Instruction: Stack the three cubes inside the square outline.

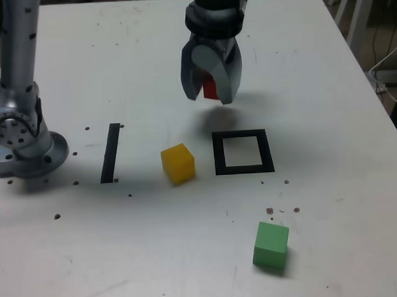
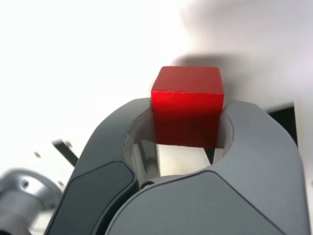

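One red cube (image 2: 187,105) sits clamped in my gripper (image 1: 211,86), seemingly above the table behind the empty square outline (image 1: 243,152), and I worry a skewed release lands it on the frame, leaving the yellow cube (image 1: 178,163) and green cube (image 1: 272,245) an off-centre base.

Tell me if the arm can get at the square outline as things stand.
Probably yes. The square outline lies bare, with nothing inside or over it, and the claw, shut on the red cube, hangs just behind it in the exterior view.
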{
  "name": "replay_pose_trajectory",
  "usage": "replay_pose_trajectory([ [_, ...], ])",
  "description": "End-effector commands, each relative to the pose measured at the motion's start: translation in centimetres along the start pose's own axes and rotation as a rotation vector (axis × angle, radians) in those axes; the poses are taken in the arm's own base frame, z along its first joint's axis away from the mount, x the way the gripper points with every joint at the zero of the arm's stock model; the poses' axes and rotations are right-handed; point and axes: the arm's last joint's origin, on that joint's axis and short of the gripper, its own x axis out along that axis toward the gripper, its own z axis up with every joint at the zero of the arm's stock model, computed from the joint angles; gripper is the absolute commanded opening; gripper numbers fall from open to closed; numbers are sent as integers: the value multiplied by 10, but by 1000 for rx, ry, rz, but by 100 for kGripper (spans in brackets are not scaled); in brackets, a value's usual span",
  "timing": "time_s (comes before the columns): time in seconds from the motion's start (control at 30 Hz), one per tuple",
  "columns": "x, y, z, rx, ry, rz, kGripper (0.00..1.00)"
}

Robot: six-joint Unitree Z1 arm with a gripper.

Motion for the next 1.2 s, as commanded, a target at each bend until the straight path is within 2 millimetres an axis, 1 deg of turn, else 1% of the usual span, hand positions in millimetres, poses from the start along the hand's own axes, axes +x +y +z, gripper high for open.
replay_pose_trajectory([
  [0.0,-6,-12,1,-20,-4,-4,28],
  [0.17,-12,-39,8,-69,-5,-25,28],
  [0.4,-12,-69,19,-136,1,-71,28],
  [0.57,-11,-82,30,-154,-5,-94,28],
  [0.8,-8,-89,45,-165,-10,-100,28],
  [1.17,10,-85,71,-166,9,-109,28],
])
